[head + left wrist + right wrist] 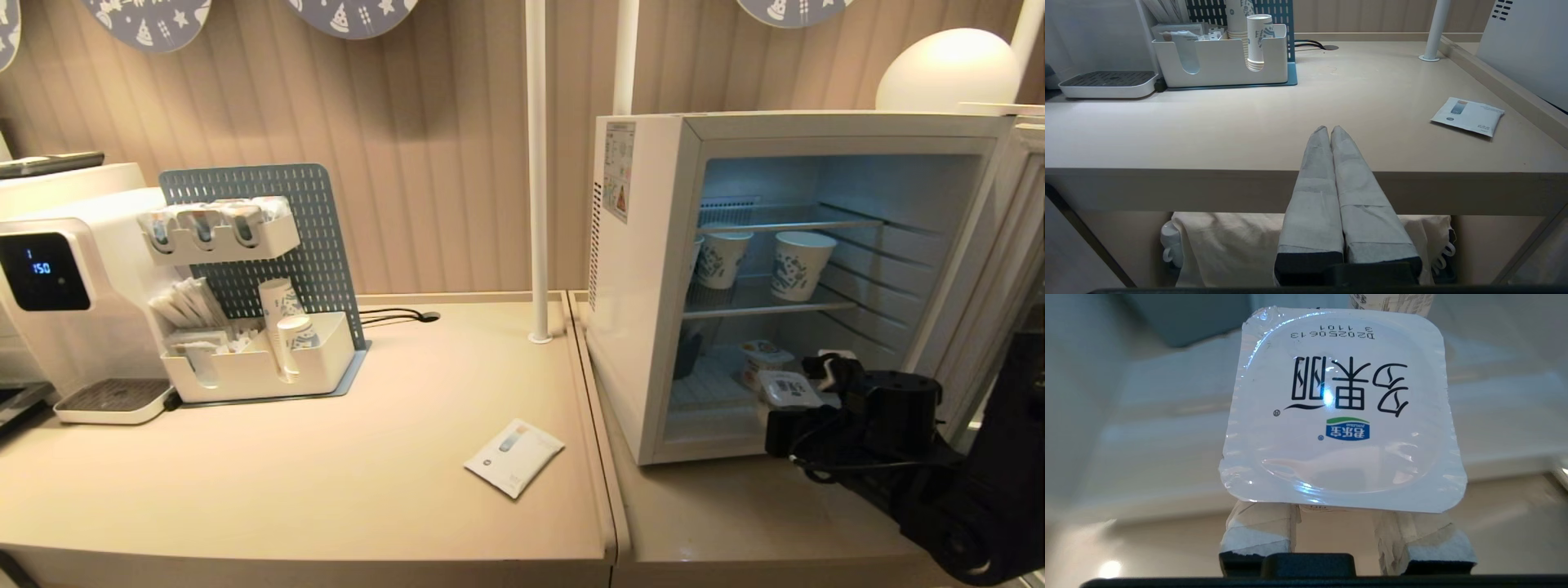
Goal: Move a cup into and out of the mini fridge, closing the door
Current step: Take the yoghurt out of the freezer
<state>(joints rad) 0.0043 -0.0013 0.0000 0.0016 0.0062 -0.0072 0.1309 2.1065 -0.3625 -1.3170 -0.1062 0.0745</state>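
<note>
The mini fridge [645, 327] stands on the right counter with its door [1008, 269] swung open to the right. A small sealed cup [788, 389] with a white foil lid sits at the front of the fridge's bottom level. My right gripper [804, 398] reaches in from the right and is shut on it. In the right wrist view the lid [1339, 412] covers the taped fingers [1261, 526], which run under it on either side of the cup body. My left gripper [1329, 130] is parked shut and empty, in front of the left counter.
A second sealed cup [763, 357] sits behind the held one, and two paper cups [800, 263] stand on the middle wire shelf. On the left counter are a water dispenser [57, 278], a cup organiser [261, 359], a flat white packet [514, 456] and a white pole [536, 163].
</note>
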